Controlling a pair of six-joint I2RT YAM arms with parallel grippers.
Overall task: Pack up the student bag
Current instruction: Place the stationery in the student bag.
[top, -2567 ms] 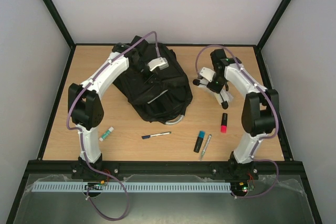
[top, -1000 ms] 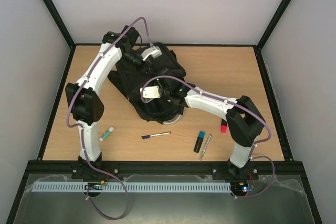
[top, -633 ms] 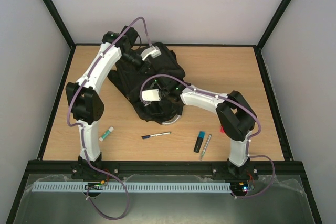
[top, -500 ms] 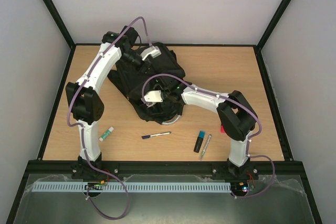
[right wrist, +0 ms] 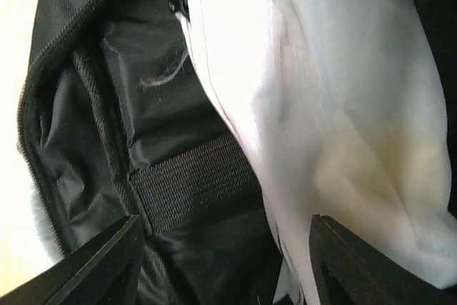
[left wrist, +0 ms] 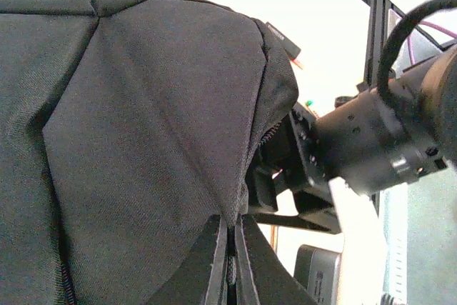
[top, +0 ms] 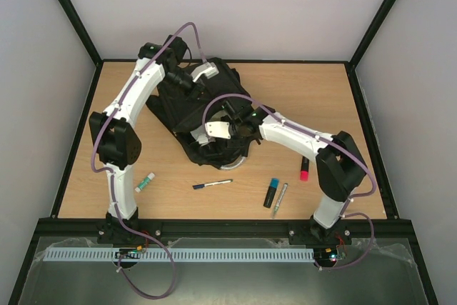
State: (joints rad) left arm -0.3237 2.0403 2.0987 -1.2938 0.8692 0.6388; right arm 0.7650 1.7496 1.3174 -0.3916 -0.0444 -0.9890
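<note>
The student bag (top: 214,105), a large black soft backpack, lies at the middle back of the table. My left gripper (top: 190,83) is shut on a fold of its fabric (left wrist: 143,141) by the zip, and the jaws (left wrist: 230,226) pinch the cloth edge and hold it up. My right gripper (top: 208,141) is at the bag's mouth and stands open, with its fingers (right wrist: 107,262) spread wide inside the black lining (right wrist: 164,105). A white soft pouch (right wrist: 321,105) lies loose inside the bag, partly between the fingers.
On the wood in front of the bag lie a dark pen (top: 212,184), a blue highlighter (top: 271,192), a silver pen (top: 279,199) and a pink highlighter (top: 304,168). A white-green tube (top: 145,182) lies near the left arm. The right arm's wrist (left wrist: 378,141) is close to my left gripper.
My right arm swung from the right side into the bag's mouth, then its gripper opened and drew back slightly to the right. The left gripper kept its hold on the fabric.
</note>
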